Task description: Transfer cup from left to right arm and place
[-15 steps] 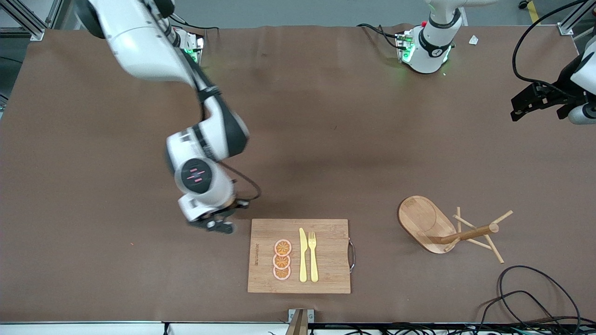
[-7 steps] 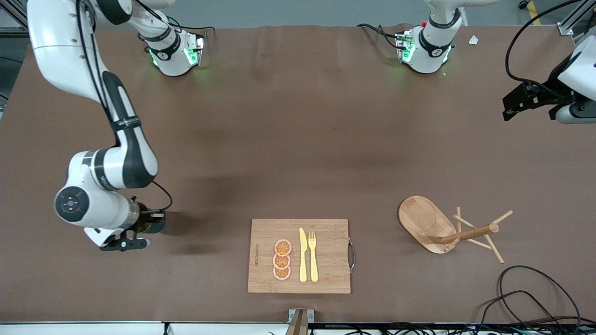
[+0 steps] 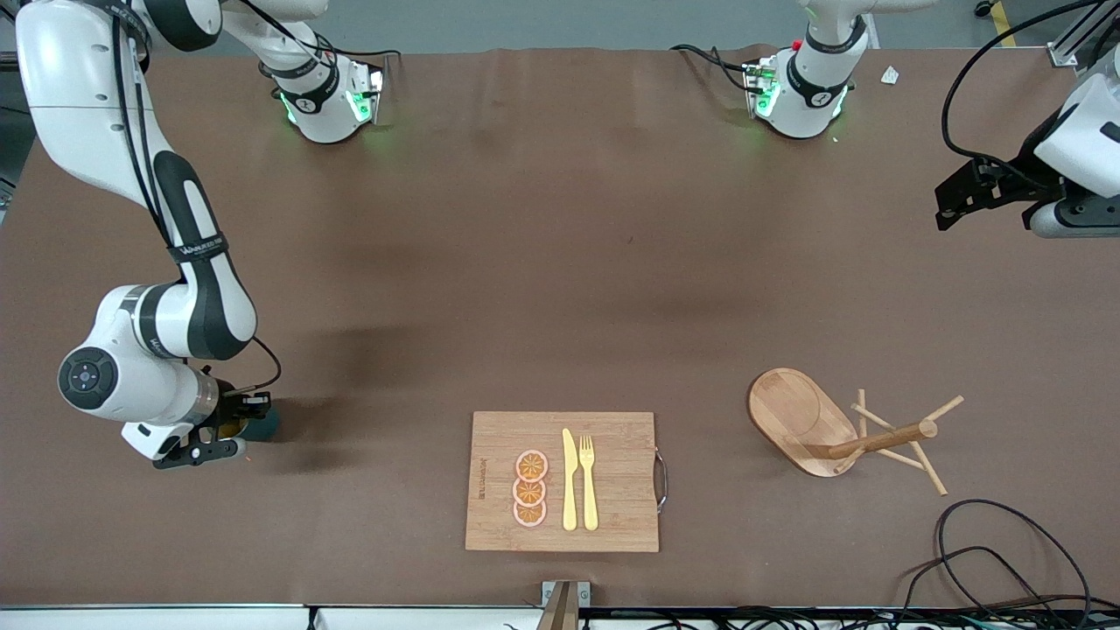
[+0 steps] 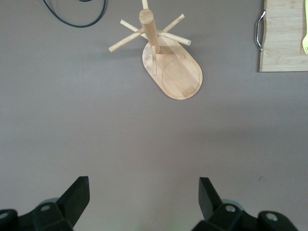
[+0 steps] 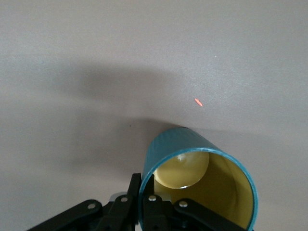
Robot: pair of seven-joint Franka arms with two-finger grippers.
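A brown cloth [image 3: 560, 262] covers the whole table, lying smooth under even light with soft shadows. Past its top edge runs a strip of grey floor [image 3: 542, 22]. Aluminium frame posts [image 3: 1072, 35] stand at the table's corners.

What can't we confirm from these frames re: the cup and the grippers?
- Cup handle: not visible in the right wrist view; in the front view the right gripper and wrist cover most of the cup.
- Whether the cup touches the table: its base is out of sight in both views.
- Cup's lower rim: cut off by the right wrist view's edge.
- Left gripper: open and empty, waiting above the peg stand; it is high above the table, but its exact height cannot be judged.
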